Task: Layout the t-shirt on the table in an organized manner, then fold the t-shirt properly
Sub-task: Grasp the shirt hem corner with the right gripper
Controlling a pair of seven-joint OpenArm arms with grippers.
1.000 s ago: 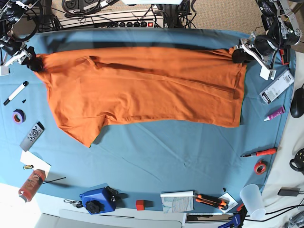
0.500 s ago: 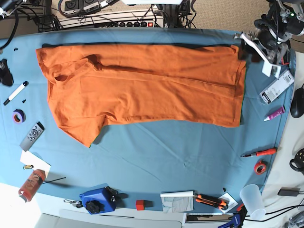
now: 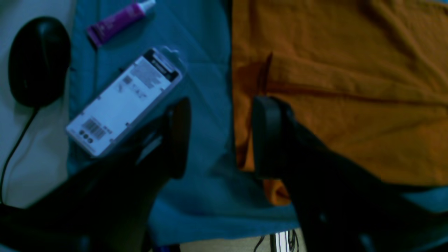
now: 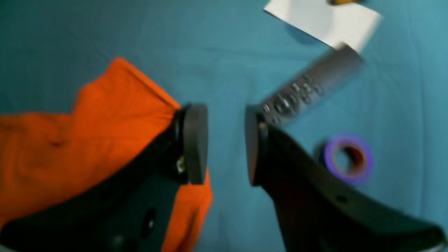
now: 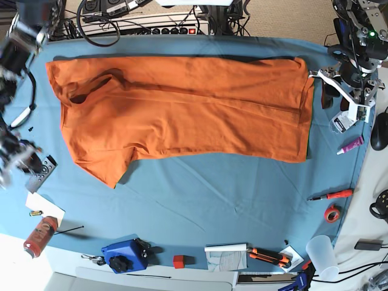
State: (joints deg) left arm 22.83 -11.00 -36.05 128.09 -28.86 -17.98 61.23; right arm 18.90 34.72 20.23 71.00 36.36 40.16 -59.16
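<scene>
The bright orange t-shirt lies spread across the far half of the table, neck end to the left and hem to the right. My left gripper is open and empty beside the hem. In the left wrist view, the left gripper has one finger over the t-shirt's hem edge and the other over the bare cloth. My right gripper, blurred, is open and empty at the left edge. In the right wrist view, the right gripper hangs above the cloth beside the t-shirt's sleeve.
A white packaged card, purple tube and black mouse lie by the left gripper. A grey remote, purple tape roll and white paper lie by the right gripper. Tools line the front edge.
Both grippers have let go of the t-shirt's far corners. The right arm has swung toward the front left near the remote. The left gripper has moved up beside the hem.
</scene>
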